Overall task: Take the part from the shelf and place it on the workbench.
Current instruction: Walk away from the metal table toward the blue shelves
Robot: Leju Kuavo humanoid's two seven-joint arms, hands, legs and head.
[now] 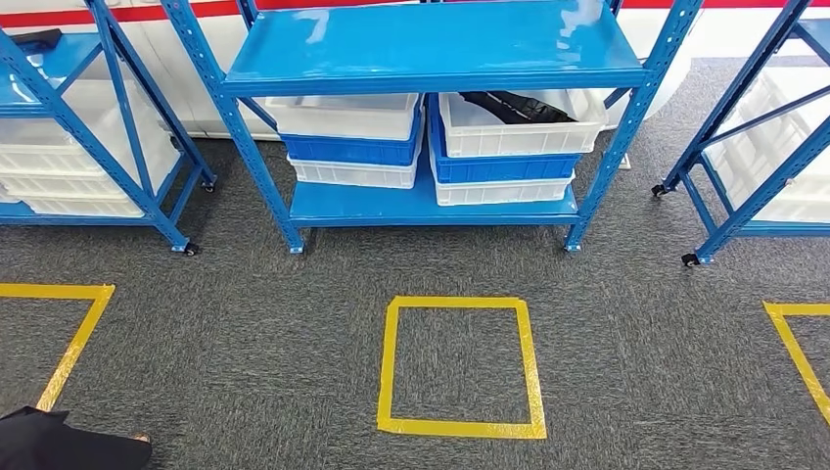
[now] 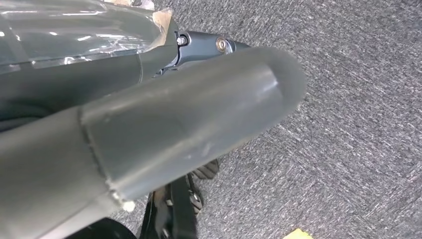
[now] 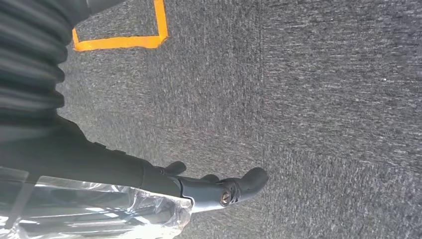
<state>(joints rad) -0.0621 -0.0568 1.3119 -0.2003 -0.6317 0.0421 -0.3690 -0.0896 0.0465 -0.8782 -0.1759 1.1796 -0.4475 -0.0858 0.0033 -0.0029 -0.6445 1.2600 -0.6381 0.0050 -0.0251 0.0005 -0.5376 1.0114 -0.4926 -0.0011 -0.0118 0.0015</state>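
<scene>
A blue metal shelf [image 1: 431, 49] stands ahead of me on grey carpet in the head view. On its lower board are stacked white and blue bins. A black part [image 1: 514, 106] lies in the top white bin [image 1: 519, 137] on the right stack, partly hidden by the shelf board above it. My left hand [image 2: 199, 114] hangs over the carpet in the left wrist view, thumb large in front, and holds nothing. In the right wrist view my right hand [image 3: 219, 189] also hangs above the carpet, its fingers loosely curled, with nothing in it.
A yellow tape square [image 1: 460, 367] marks the carpet in front of the shelf. More blue shelves with white bins stand at the left [image 1: 88, 147] and right [image 1: 763, 147]. Other tape lines run at both sides. Something dark [image 1: 69, 446] lies at the bottom left edge.
</scene>
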